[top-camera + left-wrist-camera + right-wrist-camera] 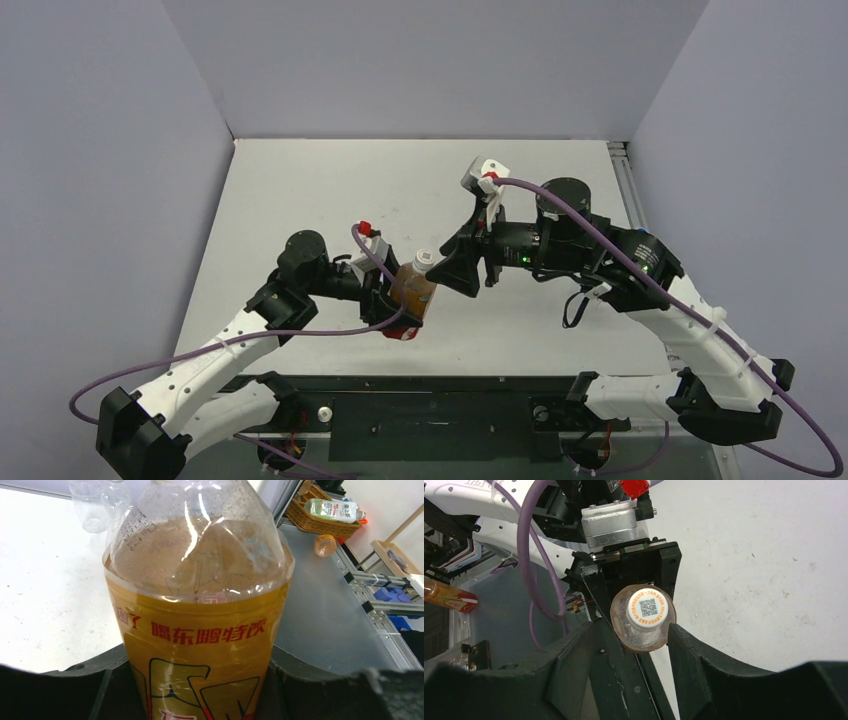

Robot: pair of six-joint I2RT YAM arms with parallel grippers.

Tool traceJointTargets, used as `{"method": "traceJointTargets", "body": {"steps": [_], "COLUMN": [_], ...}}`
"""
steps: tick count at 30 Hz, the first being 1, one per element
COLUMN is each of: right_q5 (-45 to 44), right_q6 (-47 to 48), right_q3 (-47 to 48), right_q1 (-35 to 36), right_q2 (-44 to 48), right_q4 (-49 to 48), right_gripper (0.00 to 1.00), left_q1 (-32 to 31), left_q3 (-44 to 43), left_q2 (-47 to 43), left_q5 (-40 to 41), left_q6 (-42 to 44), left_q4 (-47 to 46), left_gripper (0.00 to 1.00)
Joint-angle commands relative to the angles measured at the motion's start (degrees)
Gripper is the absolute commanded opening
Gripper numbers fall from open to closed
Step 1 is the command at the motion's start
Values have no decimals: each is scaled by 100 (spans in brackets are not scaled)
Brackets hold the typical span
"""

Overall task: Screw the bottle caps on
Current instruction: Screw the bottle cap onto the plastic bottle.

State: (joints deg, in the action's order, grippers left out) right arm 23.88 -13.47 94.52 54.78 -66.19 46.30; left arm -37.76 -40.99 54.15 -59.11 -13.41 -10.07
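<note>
Closest to left wrist lens: matte black fingers (pixel 70 692) of left claw (pixel 200 700), clenched on both flanks of amber bottle (pixel 200 580). Thin glossy plastic, round body, yellow label with red characters, clear domed shoulder beaded with droplets above tea-coloured liquid. From above, held tilted, neck aimed away from left claw toward right claw (pixel 639 626). On that neck, straight ahead of right claw and between its fingertips: white screw cap (pixel 648 609), small, round, flat-topped, printed with a square code inside a ring of orange lettering. Black wedge-shaped fingers (pixel 704 670) of right claw close on either side of cap and bottle shoulder; merely alongside, not yet grasping. Below both claws, white table (pixel 330 190), matte, scuffed, speckled with small dark marks. Pale lavender-grey walls (pixel 420 60) on three sides. Aluminium rail (pixel 622 190) along the table edge behind right claw. Far ahead of left claw and off to its left, clear plastic vessels (pixel 92 507), exact kind unclear; ahead to its right, past the table edge, wicker basket (pixel 320 526) with a labelled bottle (pixel 332 509) inside. Purple cables (pixel 300 335) looping behind each claw. Wide open stretch of tabletop beyond both claws toward the far wall; little gap between the two.
</note>
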Motion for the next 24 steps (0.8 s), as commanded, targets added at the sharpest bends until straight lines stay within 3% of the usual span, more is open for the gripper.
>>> {"method": "traceJointTargets", "body": {"steps": [1,24], "right_q5": [244,160], "right_q6": [131,-8], "right_q3": [114,313], "right_q1": [-14,-12], "right_q2": [-140,-367], "right_q4": [-293,-449], "right_gripper": [51,41], "left_q1": [32,36], "left_q3": [-204,-105], "left_q2": [-104,-179], "left_q5": [-335,-295], "left_q6": [-127,-138], "left_q4": [-222,-303], "left_gripper": [0,0]}}
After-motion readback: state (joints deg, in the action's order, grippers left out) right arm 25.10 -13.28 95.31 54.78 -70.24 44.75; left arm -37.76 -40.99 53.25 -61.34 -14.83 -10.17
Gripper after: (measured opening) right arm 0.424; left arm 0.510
